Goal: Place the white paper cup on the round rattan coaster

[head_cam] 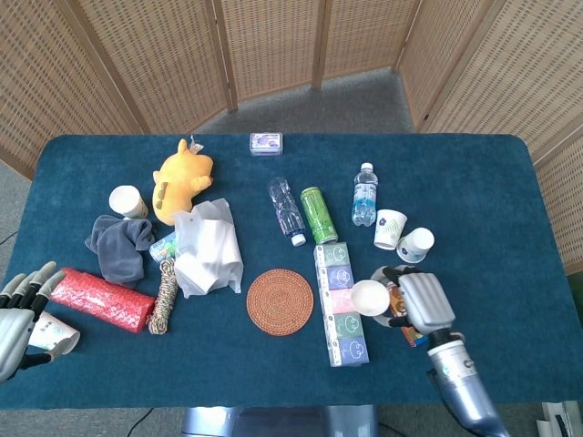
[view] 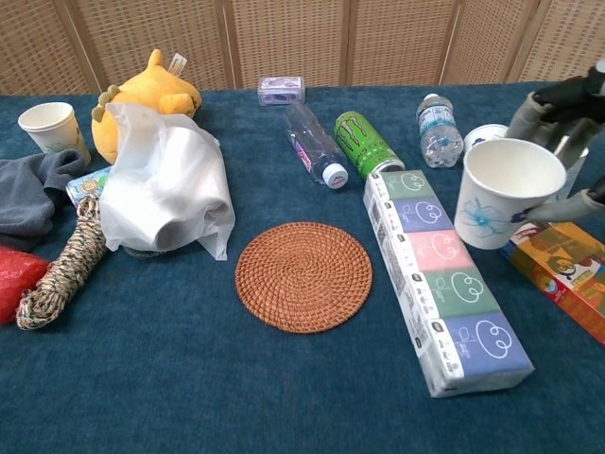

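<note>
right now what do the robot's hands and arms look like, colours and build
The right hand has a pale silver-grey, blocky back plate and dark grey to black fingers. Its forearm is a glossy silver-blue cylinder with a small round mark near the wrist. The left hand at the table edge shows light grey segmented fingers with darker gaps. Loose black cables but no sleeves are visible.

A table covered in dark blue carpet-like cloth point(head_cam: 474, 182) carries a round woven rattan coaster point(head_cam: 280, 301) beside a long pastel tissue multipack point(head_cam: 341, 304).
</note>
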